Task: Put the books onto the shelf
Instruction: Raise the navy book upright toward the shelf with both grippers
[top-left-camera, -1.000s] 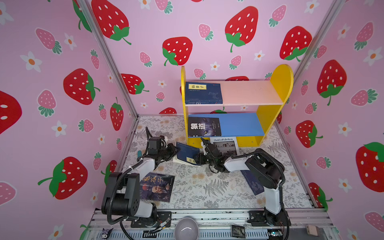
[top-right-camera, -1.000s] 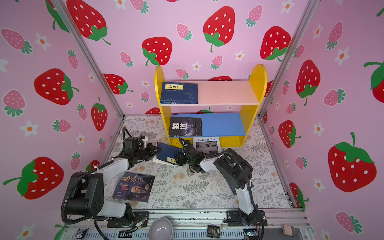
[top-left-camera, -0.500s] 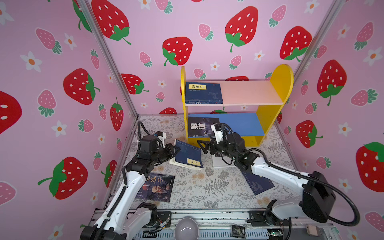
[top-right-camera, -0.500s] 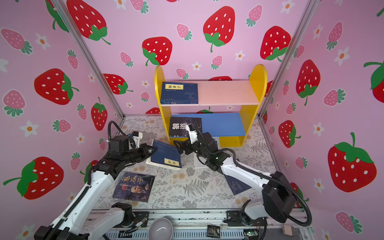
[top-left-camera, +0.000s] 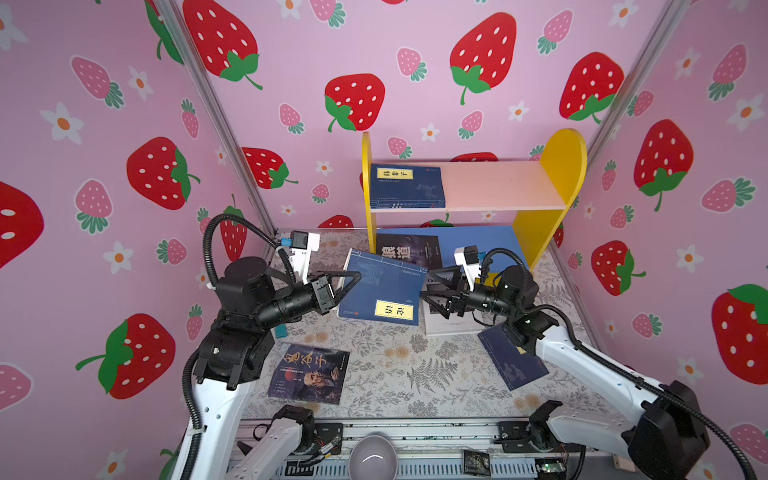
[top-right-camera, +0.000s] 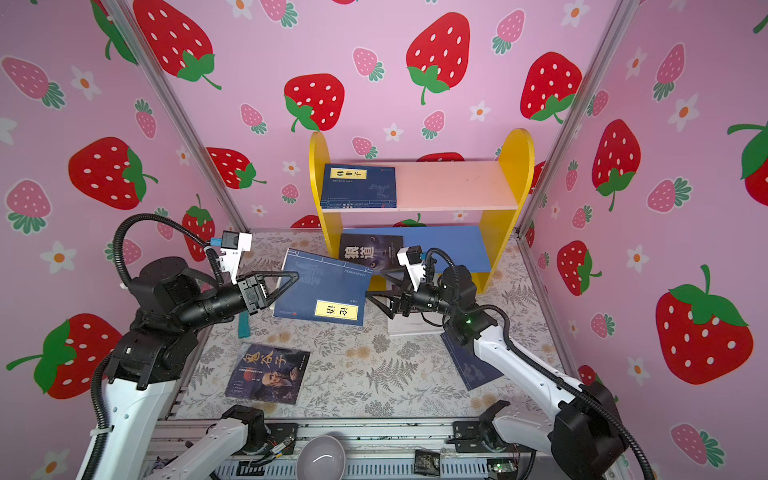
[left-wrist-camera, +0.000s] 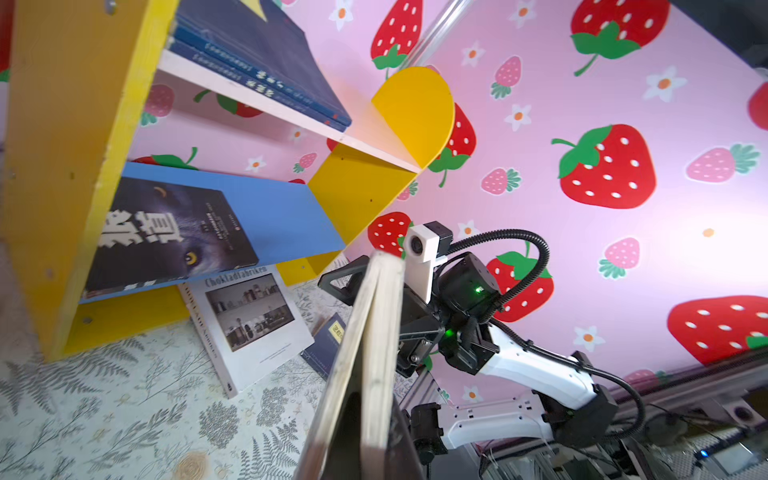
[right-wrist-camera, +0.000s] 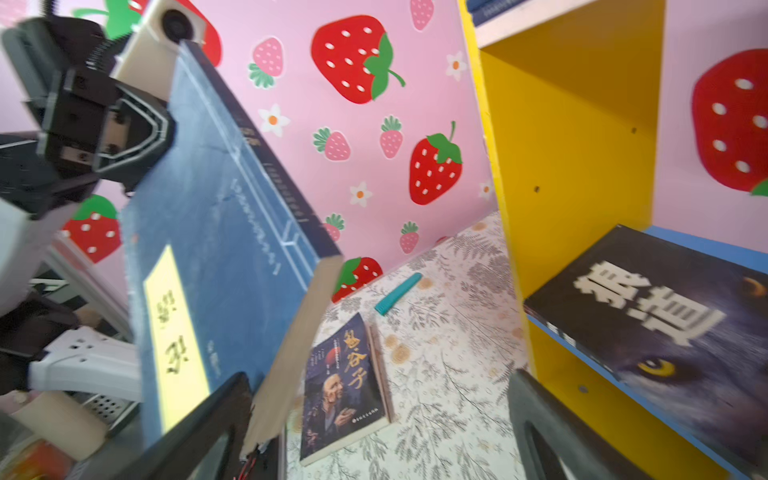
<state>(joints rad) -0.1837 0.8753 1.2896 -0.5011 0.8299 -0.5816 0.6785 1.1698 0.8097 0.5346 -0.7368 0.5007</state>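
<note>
Left hand is clamped down hard on one edge of a navy book. It's carrying it clear of the surface, tilted, yellow label up. Opposite, the right hand has its jaws spread wide and is gripping nothing. In the right wrist view the book's cream page edge sits just beside one finger. Touching or not, I can't tell.

How will it handle? It looks like a thin, light softcover, held by a single edge, so I'd expect it to sag. In the left wrist view the pages gape a little along the open side. The cover looks smooth, so it may slip. The bound edge should be the stiffest place to pinch, with the jaws well in over the cover.

Moving out: the white book lies flat on the surface, partly under the right hand. Behind stands the shelf. The wolf-eye book lies on its blue lower board, and stacked navy books sit at the left end of the pink upper board, with room beside them. Still down on the surface are the portrait book near the left arm and another navy book partly under the right arm.
</note>
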